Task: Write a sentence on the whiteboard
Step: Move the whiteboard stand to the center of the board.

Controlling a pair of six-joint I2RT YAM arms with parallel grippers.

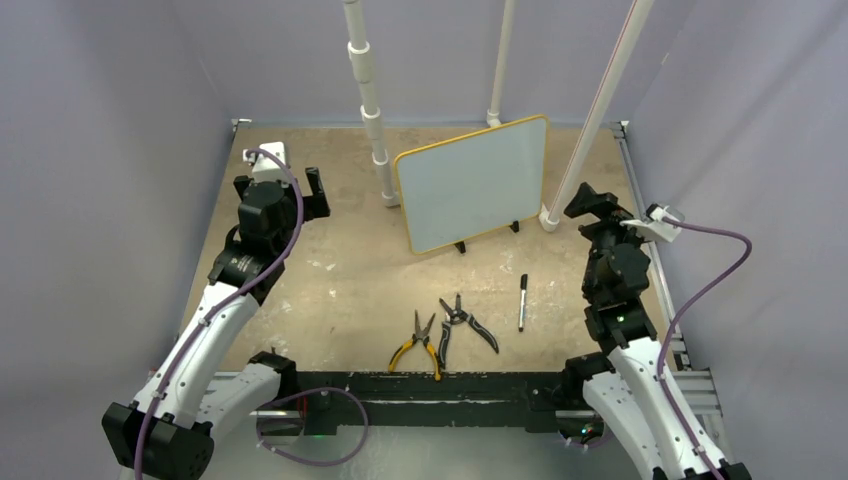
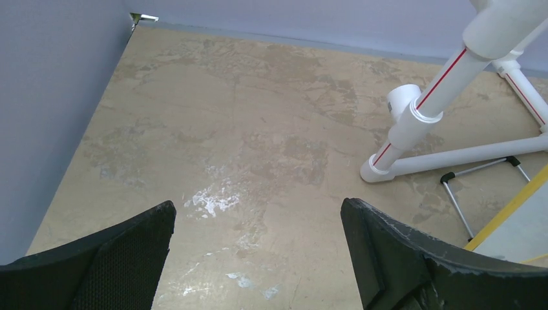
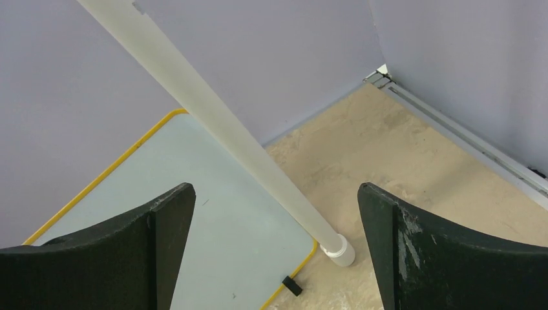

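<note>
Whiteboard (image 1: 472, 183) stood propped at the back of the tabletop (image 1: 330, 270). A white pole (image 3: 245, 148) crossed its face in the right wrist view, and the left wrist view caught only its yellow edge. Left fingers (image 2: 139, 252) and right fingers (image 3: 161, 232) were spread wide, their bases cut off by the frame.

whiteboard (image 1: 472, 185) | yellow-rimmed, propped upright on black feet | mid-table, rear | face seemingly blank

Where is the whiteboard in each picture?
Top external: the whiteboard is in the middle, toward the back, propped up.
Left wrist: only its yellow-rimmed corner, at the bottom right.
Right wrist: lower left to centre.
Shared landmark: the white pipe frame standing next to it.
</note>
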